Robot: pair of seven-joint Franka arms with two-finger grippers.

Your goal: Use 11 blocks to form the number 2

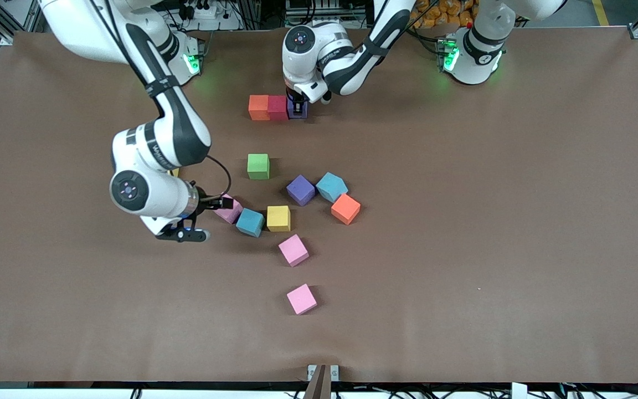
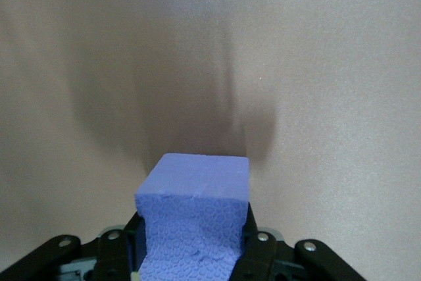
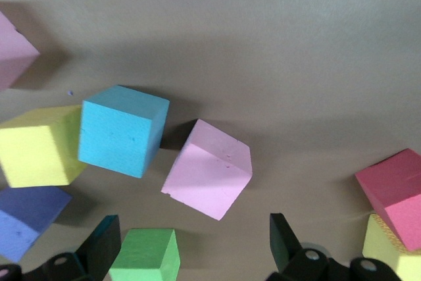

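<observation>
Left tool point(image 1: 297, 105) is down on the bench point(image 1: 490, 221) near the edge where the robot bases stand, clenched on a purple block point(image 1: 298, 111); the left wrist view shows this cube point(image 2: 197, 222) squeezed between the two fingers. That purple block touches a red block point(image 1: 277, 107), which touches an orange block point(image 1: 258, 107): a row of three parallel to that edge, the only part of the number 2 laid so far.

Right tool point(image 1: 216, 213) hangs with its fingers spread wide over a mauve-pink block point(image 1: 229, 209), toward the right arm's end of the bench; the right wrist view shows that cube point(image 3: 207, 177) between the open fingers, not gripped.

Loose around the middle of the bench: green block point(image 1: 258, 166), second purple block point(image 1: 301, 190), light blue block point(image 1: 332, 186), second orange block point(image 1: 345, 208), yellow block point(image 1: 278, 218), another light blue block point(image 1: 250, 222).

Two brighter pink cubes point(image 1: 293, 250) and point(image 1: 302, 299) lie closer to the front-camera edge.
</observation>
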